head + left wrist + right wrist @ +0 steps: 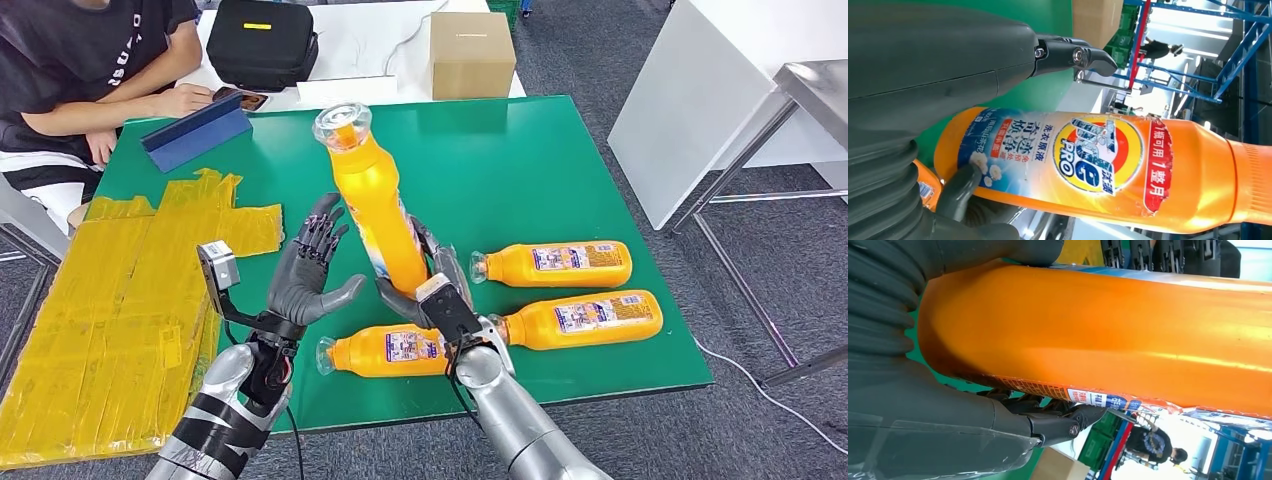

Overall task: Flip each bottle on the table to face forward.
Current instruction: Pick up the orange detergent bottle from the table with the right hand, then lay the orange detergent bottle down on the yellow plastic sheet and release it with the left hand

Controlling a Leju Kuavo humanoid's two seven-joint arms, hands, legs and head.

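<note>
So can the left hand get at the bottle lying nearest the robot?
Probably yes: the left hand is open, holding nothing, and that bottle lies just beside it. The right hand, holding the raised bottle, crowds its far end.

raised bottle (pixel 375 200) between robot hands, three bottles (pixel 555 265) lying right

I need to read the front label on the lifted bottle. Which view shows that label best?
The left wrist view: the lifted bottle turns its colourful front label squarely to that camera. The head view shows the whole bottle held by the right robot hand, label edge-on. The right wrist view shows its plain orange side.
</note>
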